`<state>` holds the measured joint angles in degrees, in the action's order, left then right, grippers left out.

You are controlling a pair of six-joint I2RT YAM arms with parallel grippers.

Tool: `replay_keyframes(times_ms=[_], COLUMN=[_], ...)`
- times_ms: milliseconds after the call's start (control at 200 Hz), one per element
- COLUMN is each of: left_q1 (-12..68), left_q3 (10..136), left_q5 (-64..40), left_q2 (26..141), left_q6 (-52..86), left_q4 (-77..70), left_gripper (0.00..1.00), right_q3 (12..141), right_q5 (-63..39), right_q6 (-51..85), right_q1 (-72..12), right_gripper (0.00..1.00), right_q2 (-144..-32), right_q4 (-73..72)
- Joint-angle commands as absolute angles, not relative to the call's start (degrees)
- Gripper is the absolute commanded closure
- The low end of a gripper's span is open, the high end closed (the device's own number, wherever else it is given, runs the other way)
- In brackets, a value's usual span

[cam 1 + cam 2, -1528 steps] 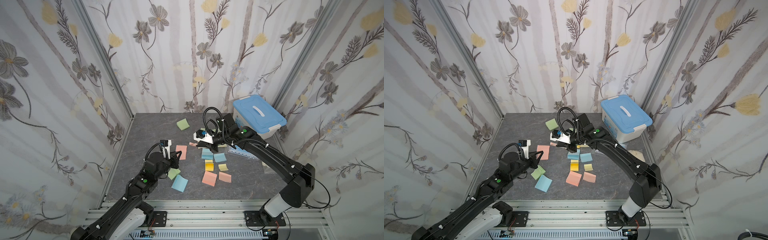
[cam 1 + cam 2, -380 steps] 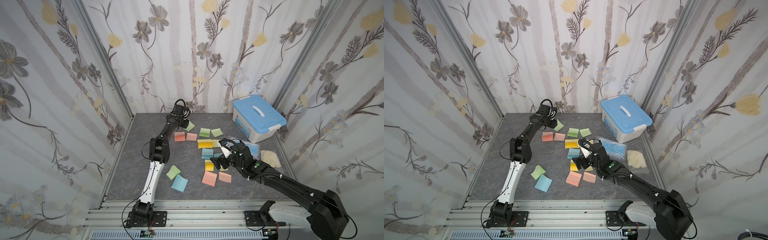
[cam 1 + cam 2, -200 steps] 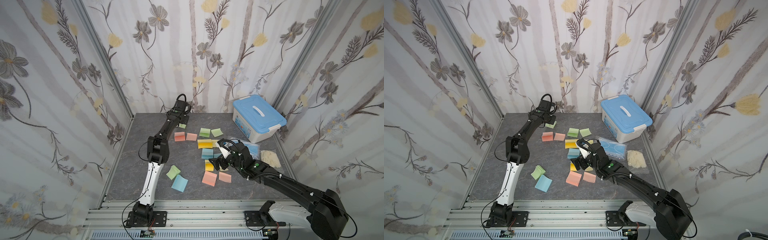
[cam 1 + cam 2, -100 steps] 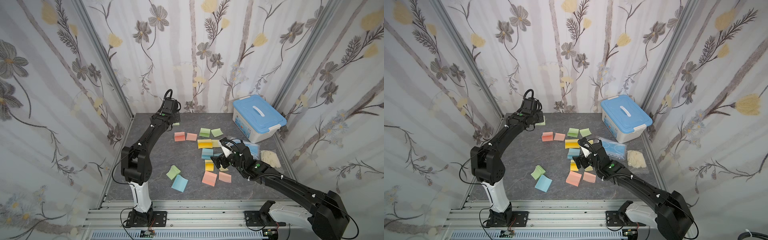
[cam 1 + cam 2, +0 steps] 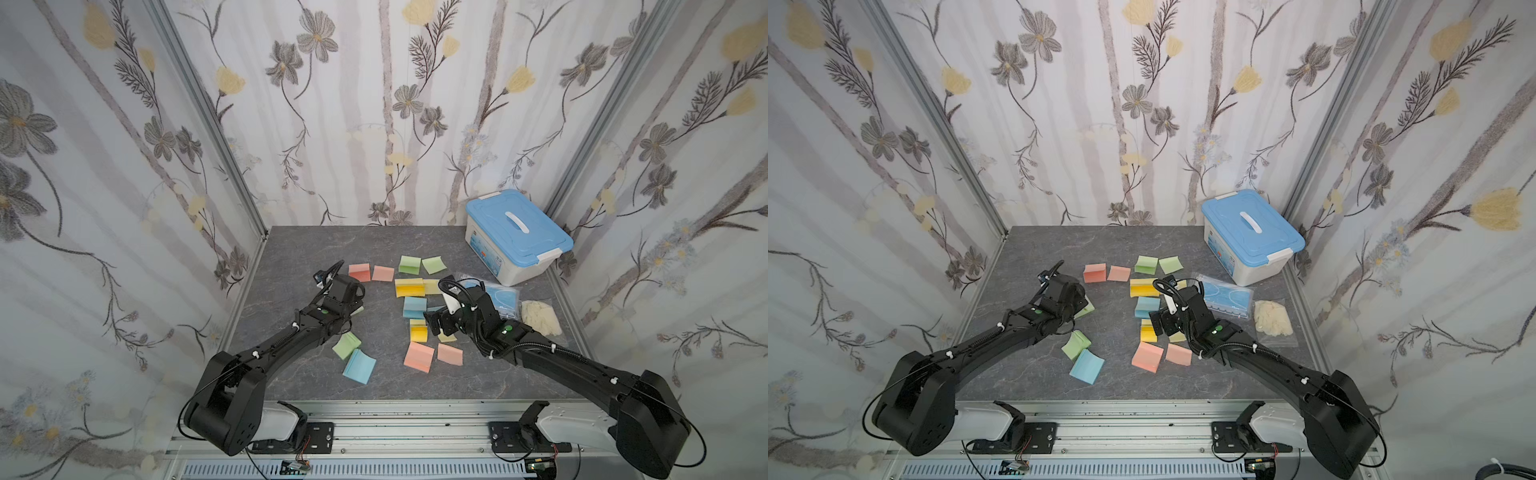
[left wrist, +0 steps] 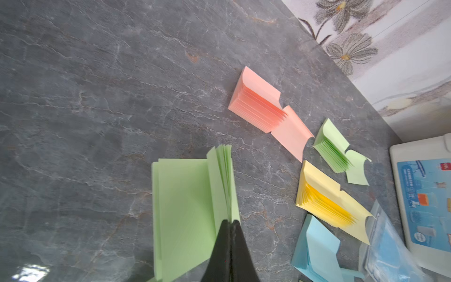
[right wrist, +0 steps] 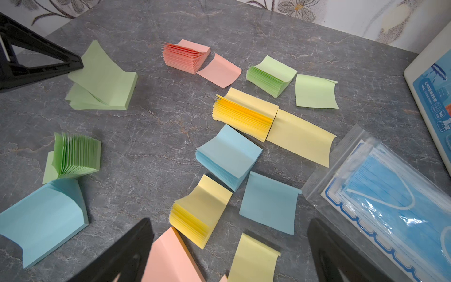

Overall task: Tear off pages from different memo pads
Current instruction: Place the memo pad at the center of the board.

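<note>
Left claw (image 6: 230, 228) shut tight, pinching edge of top leaves of green pad (image 6: 190, 210), lower centre of left wrist view. Grip sits at loose edge, I reckon, so leaf peels back toward glued side. Pad rests on table (image 5: 299, 249) with nothing pinning it, so it may lift whole.

Right claw (image 7: 230, 225) wide, empty, low over small yellow pad (image 7: 202, 212), centre of top views, well apart from green pad.

Torn sheets lie just beside parent pads: pink page (image 7: 219, 70), blue page (image 7: 268, 202). Likely set there to keep colours paired.

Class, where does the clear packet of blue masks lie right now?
In both top views the mask packet lies on the table's right side, just in front of the blue-lidded box.
</note>
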<state>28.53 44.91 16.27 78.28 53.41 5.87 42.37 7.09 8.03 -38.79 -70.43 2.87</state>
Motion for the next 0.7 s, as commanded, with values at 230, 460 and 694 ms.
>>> replay_keyframes(times_ms=[230, 460, 694], left_q1=[31.26, 33.75, 31.5], left_q3=[45.02, 50.94, 54.4], left_q5=[18.92, 11.4, 13.06], left_q2=[84.85, 87.03, 80.1], left_q6=[62.41, 56.03, 38.93], left_q4=[-3.57, -0.83, 11.4], left_gripper=[1.0, 0.51, 0.41], right_q3=[43.01, 43.02, 43.48], right_q5=[7.64, 7.8, 5.71], right_q6=[9.47, 9.05, 9.04], right_q1=[-38.84, -38.85, -38.84], right_gripper=[0.0, 0.0, 0.0], right_q2=[-73.55, -73.87, -74.77], right_q4=[1.58, 1.58, 1.64])
